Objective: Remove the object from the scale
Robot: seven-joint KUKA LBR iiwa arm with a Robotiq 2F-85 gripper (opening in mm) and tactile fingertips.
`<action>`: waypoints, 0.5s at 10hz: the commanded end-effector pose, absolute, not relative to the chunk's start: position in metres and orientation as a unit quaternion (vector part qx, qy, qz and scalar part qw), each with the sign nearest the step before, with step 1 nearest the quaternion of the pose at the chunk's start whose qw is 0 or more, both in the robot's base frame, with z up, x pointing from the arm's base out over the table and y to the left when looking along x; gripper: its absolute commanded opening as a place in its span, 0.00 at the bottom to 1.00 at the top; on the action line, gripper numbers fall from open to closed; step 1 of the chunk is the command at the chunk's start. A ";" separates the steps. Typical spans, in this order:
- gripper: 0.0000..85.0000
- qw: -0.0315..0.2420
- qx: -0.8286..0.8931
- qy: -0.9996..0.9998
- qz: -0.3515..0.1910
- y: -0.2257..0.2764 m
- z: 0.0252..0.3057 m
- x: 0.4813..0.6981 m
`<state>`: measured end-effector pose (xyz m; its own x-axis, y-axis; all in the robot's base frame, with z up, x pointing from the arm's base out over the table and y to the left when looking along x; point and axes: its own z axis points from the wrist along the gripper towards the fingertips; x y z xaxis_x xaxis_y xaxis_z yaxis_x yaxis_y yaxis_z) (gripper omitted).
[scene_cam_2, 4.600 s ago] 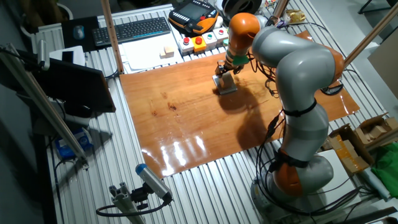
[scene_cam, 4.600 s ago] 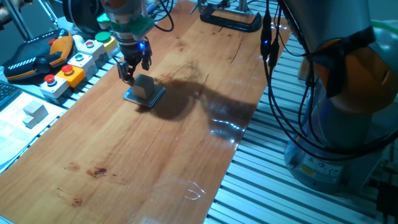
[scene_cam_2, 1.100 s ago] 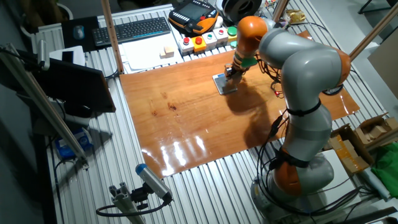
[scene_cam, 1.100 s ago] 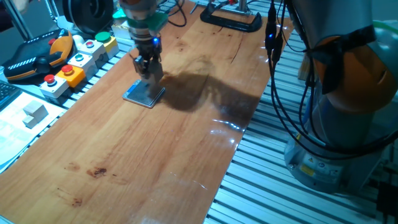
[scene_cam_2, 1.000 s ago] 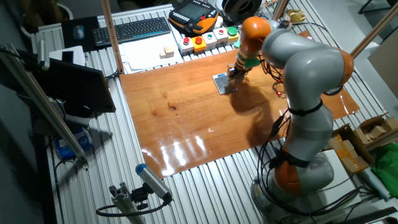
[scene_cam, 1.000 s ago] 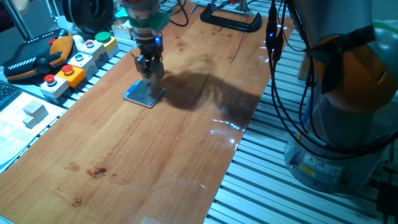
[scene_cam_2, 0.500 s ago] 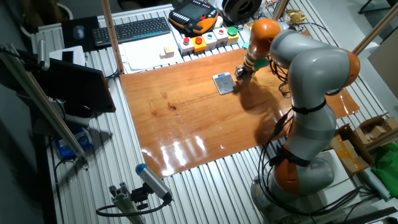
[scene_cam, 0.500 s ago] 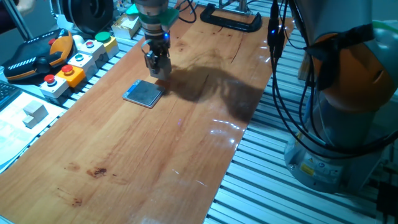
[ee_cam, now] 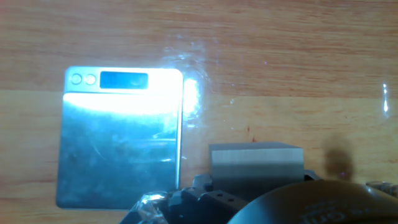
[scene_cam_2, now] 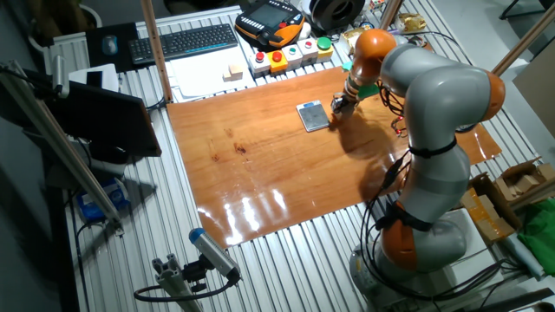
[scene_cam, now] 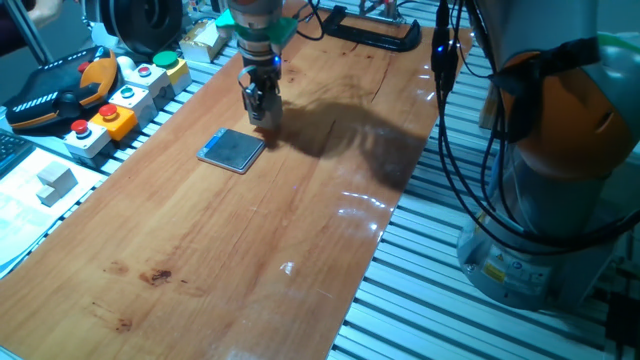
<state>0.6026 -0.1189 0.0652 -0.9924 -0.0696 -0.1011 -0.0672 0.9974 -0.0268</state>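
The scale [scene_cam: 232, 150] lies flat on the wooden table with its dark top bare. It also shows in the other fixed view [scene_cam_2: 312, 115] and in the hand view [ee_cam: 121, 137], where glare washes over its top edge. My gripper [scene_cam: 262, 110] stands just beyond the scale's far right corner, low over the wood, and also shows in the other fixed view [scene_cam_2: 340, 104]. It is shut on the object, a pale grey cube [ee_cam: 256, 163], which sits to the right of the scale and off it. In the fixed views the fingers mostly hide the cube.
Button boxes [scene_cam: 120, 95] and an orange-black pendant [scene_cam: 60, 90] line the table's left edge. A similar pale block [scene_cam: 57, 180] lies on white paper at the left. A black clamp [scene_cam: 370, 33] sits at the far end. The arm's base [scene_cam: 540, 200] stands right of the table.
My gripper has carried the cube off the scale and away toward its far right side. The scale's top now lies bare. The scale has not moved.
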 end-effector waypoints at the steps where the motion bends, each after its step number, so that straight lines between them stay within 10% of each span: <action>1: 0.01 0.051 -0.034 0.998 -0.012 -0.119 0.064 0.603; 5: 0.01 0.051 -0.031 0.998 -0.010 -0.121 0.053 0.604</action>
